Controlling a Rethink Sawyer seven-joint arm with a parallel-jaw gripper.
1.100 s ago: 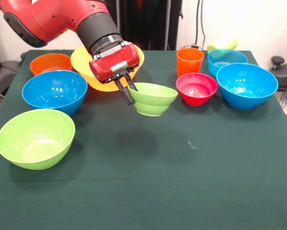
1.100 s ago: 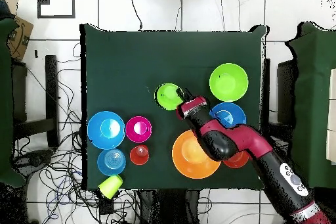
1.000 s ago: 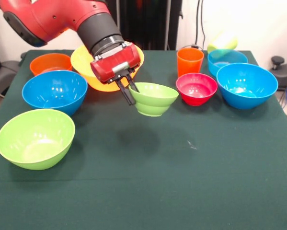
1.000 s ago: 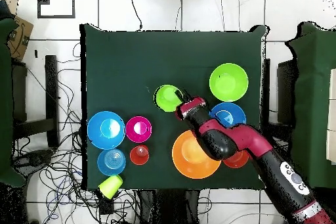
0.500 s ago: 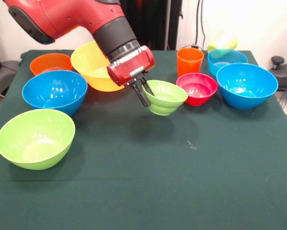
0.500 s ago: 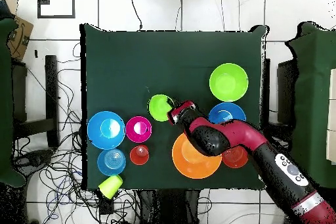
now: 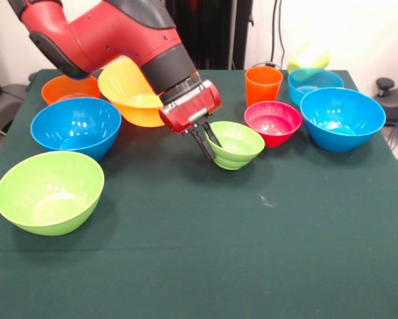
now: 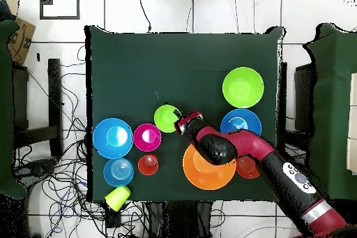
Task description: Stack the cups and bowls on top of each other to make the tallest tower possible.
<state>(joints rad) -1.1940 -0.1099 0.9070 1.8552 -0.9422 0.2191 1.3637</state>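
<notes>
My gripper (image 7: 208, 141) is shut on the rim of the small green bowl (image 7: 236, 144), which is low over the table just left of the small red-pink bowl (image 7: 273, 122). In the overhead view the gripper (image 8: 178, 122) holds the green bowl (image 8: 166, 117) beside the red-pink bowl (image 8: 147, 137). The orange cup (image 7: 263, 84) stands upright behind the red-pink bowl. The yellow-green cup (image 7: 308, 61) lies on its side at the far right. The large yellow bowl (image 7: 129, 94) sits behind my arm. No tower stands.
A large lime bowl (image 7: 49, 191) and a blue bowl (image 7: 76, 126) sit at the left, an orange bowl (image 7: 70, 87) behind them. Two blue bowls (image 7: 342, 117) (image 7: 314, 82) sit at the right. Cables lie on the floor around the table (image 8: 139, 61).
My gripper has carried the small green bowl to the right and lower, from near the yellow bowl to beside the red-pink bowl.
</notes>
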